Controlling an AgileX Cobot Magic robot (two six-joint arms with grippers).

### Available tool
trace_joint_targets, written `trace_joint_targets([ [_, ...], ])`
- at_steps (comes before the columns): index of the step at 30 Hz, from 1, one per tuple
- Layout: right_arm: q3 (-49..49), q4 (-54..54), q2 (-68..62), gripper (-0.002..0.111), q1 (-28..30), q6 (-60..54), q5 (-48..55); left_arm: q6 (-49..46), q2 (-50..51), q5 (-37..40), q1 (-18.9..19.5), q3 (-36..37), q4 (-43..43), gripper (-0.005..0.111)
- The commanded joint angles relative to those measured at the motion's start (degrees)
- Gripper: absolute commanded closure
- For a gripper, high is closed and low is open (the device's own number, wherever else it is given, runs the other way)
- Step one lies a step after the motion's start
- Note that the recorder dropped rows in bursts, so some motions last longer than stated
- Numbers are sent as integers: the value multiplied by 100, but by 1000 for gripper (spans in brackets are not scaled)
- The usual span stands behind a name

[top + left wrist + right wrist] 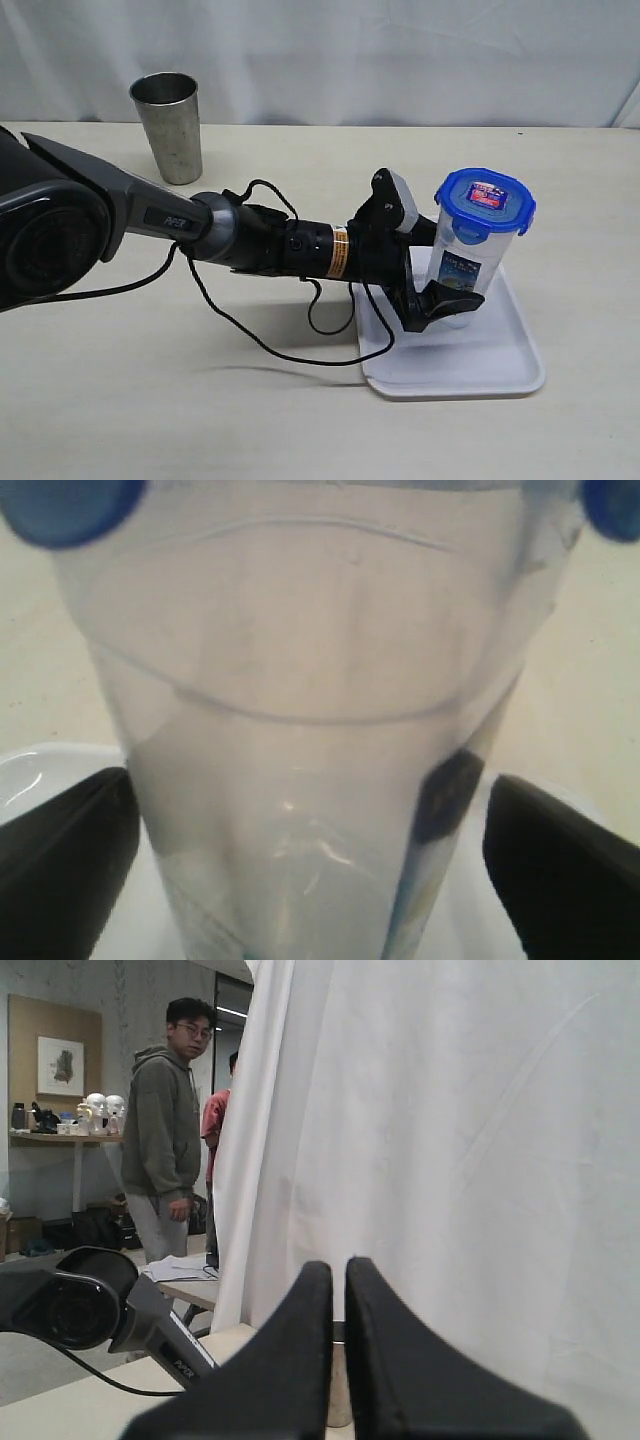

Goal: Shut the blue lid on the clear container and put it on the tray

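The clear container [470,262] stands upright on the tray [500,370], at 4 o'clock on the table, with the blue lid [486,200] seated on top. The left gripper [440,300] brackets its lower body; whether it clamps or merely flanks cannot be told. The right gripper [338,1280] is closed together, empty.

Risk: the container is tall and narrow. 1 finger dragging on withdrawal could tip it toward 9 o'clock. Latching of the 4 flaps is unverified.

Sticker [487,195] on blue lid [458,192]: red-blue, print illegible. Label [461,270] on clear container [497,250]: blue-green, wording unreadable. Lettering [176,219] on left arm [120,195]: too blurred to read.
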State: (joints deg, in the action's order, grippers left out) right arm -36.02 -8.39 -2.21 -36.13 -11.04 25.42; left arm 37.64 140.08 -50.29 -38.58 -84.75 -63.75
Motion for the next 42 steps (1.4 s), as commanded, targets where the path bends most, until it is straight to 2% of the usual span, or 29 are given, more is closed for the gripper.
trace_joint_targets([
  [1, 19, 50, 17, 103, 32, -1, -12, 181, -57, -50, 71, -4, -115, 21],
  [6, 19, 50, 17, 103, 32, -1, -12, 181, -84, 101, 71, -4, -243, 21],
  [14, 19, 50, 17, 103, 32, -1, -12, 496, -381, 452, 71, 7, -954, 21],
  [23, 19, 50, 17, 103, 32, -1, -12, 918, -576, 1400, 71, 7, -1835, 21],
  [28, 19, 50, 17, 103, 32, -1, -12, 1021, -678, 1654, 71, 7, -1869, 22],
  [30, 19, 50, 17, 103, 32, -1, -12, 1065, -755, 1812, 71, 7, -1906, 29],
  [32, 19, 50, 17, 103, 32, -1, -12, 1081, -847, 1930, 87, 7, -2139, 42],
  [36, 19, 50, 17, 103, 32, -1, -1, 1564, -1060, 1979, 124, 7, -2983, 65],
  [39, 19, 50, 17, 103, 32, -1, -1, 2128, -1193, 1956, 187, 7, -3619, 74],
  [42, 19, 50, 17, 103, 32, -1, 9, 2373, -1318, 1956, 293, 104, -3619, 82],
])
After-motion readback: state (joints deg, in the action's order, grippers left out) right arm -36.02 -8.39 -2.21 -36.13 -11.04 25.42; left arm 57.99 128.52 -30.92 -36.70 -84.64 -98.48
